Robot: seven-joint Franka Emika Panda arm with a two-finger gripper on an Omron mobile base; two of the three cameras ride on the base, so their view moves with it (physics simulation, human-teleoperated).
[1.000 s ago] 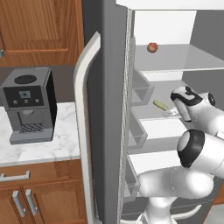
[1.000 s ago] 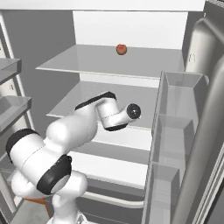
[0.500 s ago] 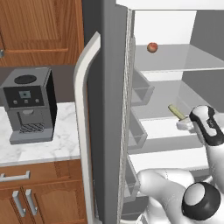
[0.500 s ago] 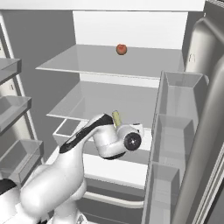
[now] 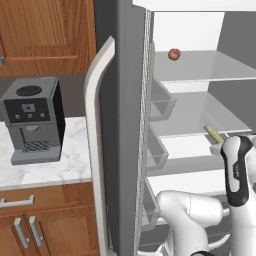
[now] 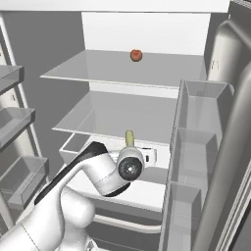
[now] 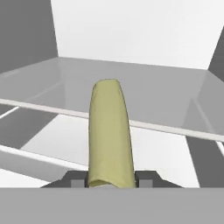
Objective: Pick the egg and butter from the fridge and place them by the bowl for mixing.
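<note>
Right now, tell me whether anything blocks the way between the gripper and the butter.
Nothing does. The gripper is already shut on the butter, which sticks out from between the fingers, lifted clear in front of the fridge shelves. The bowl's side cannot be judged from here.

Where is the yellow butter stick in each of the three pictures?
Left base view: butter at the right edge, poking up above the white arm.
Right base view: butter near the middle, just above the round wrist.
Hand view: butter in the centre, upright.
Shared landmark: the grey glassy shelf behind it.
</note>
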